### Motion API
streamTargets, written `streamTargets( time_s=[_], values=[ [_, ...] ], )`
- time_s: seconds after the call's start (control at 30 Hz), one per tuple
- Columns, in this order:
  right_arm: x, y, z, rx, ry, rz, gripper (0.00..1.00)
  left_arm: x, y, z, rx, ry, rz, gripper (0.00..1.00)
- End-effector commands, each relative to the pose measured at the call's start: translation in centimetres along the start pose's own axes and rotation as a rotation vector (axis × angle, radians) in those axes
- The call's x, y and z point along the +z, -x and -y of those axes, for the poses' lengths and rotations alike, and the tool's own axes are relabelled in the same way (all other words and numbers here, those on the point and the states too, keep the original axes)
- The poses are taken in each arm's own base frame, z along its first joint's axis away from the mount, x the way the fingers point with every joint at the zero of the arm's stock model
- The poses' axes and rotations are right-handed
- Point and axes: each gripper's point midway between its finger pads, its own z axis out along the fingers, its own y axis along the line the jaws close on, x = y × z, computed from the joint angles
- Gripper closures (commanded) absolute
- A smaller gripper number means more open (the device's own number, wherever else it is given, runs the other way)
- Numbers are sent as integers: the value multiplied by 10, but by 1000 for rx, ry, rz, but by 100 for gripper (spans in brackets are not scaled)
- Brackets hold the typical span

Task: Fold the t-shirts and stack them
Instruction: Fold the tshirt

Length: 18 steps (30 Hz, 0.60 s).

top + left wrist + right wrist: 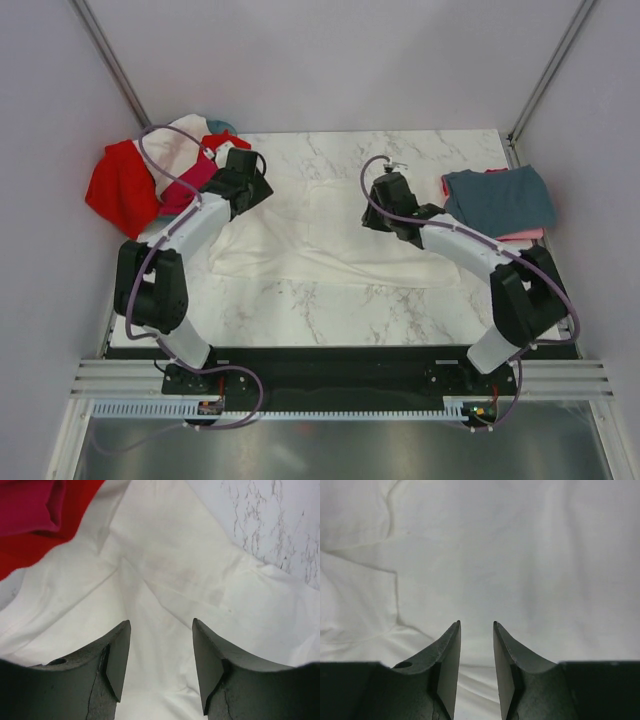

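A white t-shirt [310, 240] lies spread flat across the middle of the marble table. My left gripper [248, 185] hovers open over its far left part, and fabric folds show between the jaws in the left wrist view [161, 625]. My right gripper [388, 200] is over it just right of its middle, open with a narrower gap and empty [476, 625]. A red shirt [120, 185], a magenta shirt [195, 180] and another white one [185, 140] are heaped at the far left. A folded slate grey-blue shirt [500, 198] lies on a coral pink one [522, 236] at the far right.
A sliver of the teal basket [222, 127] shows behind the heap. Grey walls and metal posts close in the table on both sides. The red shirt [75, 510] and the magenta shirt [25, 505] lie just beyond the left gripper. Bare marble [330, 310] lies at the front.
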Motion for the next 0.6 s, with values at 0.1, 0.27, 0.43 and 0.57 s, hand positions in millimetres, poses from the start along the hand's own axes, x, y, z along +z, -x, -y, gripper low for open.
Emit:
streamTargets(
  time_s=[0.1,0.27,0.43,0.57],
  values=[
    [-57,17,121,0,-362,83,59,-6,-42,4,28,-69,-114,41],
    [-73,14,186,67,-519,66,59,1,-66,-8,24,-46,-167,43],
    [-78,5,218,103,-601,44,58,-8,-81,-28,-9,-9,-179,44],
    [-73,-5,234,109,-643,6,55,-9,-100,-43,-39,14,-206,44]
  ],
)
